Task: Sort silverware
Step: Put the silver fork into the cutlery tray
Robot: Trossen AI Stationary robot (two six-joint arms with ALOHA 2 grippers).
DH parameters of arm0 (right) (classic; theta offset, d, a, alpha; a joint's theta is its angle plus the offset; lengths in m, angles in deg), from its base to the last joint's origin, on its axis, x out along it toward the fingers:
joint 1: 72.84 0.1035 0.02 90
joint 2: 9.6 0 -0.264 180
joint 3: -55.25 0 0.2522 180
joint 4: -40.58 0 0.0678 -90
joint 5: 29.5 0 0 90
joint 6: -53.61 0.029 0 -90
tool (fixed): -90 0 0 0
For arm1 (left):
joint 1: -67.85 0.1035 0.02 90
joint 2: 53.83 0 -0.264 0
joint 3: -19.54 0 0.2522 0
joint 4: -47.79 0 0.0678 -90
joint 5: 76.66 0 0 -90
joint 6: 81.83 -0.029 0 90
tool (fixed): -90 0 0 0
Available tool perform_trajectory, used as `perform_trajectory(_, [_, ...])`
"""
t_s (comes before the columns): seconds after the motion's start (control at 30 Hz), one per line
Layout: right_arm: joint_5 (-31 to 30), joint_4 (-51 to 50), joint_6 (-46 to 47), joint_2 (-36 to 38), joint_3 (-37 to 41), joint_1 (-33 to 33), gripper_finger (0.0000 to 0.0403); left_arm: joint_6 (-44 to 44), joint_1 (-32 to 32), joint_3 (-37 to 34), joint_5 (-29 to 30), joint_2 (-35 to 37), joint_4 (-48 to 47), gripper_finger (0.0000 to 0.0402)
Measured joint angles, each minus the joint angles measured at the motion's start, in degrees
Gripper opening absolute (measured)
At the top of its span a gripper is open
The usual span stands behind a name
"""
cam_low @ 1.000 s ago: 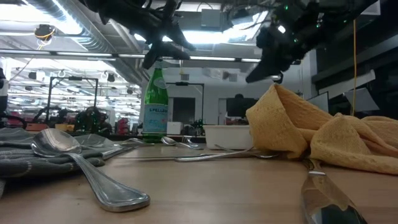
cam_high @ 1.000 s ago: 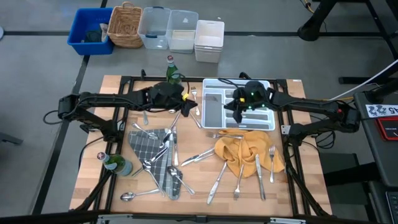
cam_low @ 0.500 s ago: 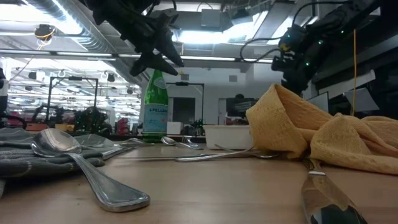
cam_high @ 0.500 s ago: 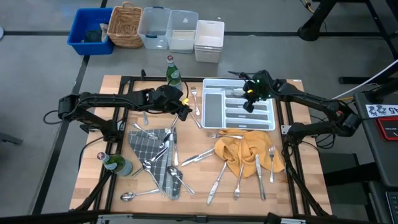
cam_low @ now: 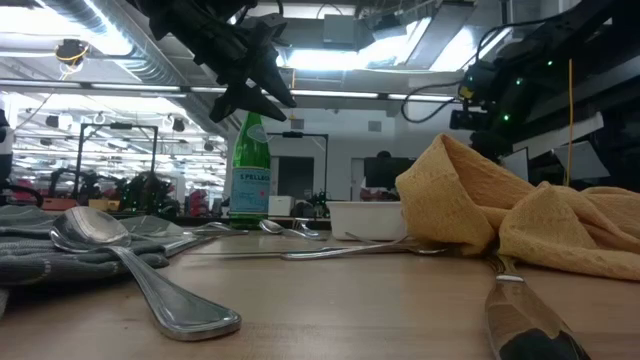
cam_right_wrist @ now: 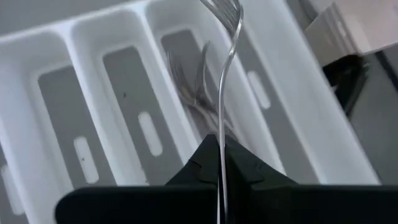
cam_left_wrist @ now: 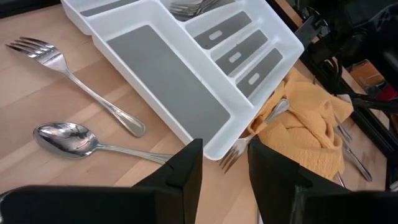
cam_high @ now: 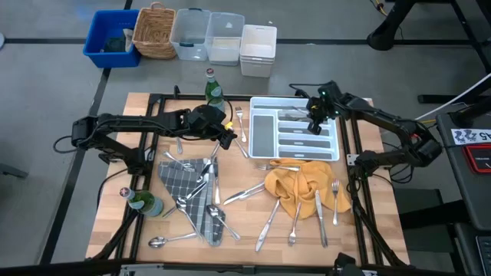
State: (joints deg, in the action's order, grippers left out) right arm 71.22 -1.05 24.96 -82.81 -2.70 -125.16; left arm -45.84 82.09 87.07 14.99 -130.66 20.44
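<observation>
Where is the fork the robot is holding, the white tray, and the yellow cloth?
fork [cam_right_wrist: 222, 118]: right wrist view, on its thin handle.
white tray [cam_high: 263, 136]: high view, big compartment's floor.
yellow cloth [cam_high: 301, 185]: high view, its middle folds.

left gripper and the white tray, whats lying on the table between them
In the high view, a fork lies between the left gripper and the white tray; the left wrist view also shows a spoon.

Bright, even overhead light; ceiling lights [cam_low: 330, 30] glare at table level, where the nearest spoon [cam_low: 140, 270] blurs.
</observation>
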Motion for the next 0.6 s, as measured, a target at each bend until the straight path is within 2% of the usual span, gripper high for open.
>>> perform_trajectory(0.23, [0.4, 1.2, -3.3, -6.2, 0.0, 0.1, 0.0005, 0.0, 0.0, 0.0, 0.0, 0.0, 0.0, 0.0115])
perform_trajectory(0.6, [-4.8, 4.9, -3.6, -10.3, 0.0, 0.2, 0.0006, 0.0, 0.0, 0.0, 0.0, 0.0, -1.4, 0.0115])
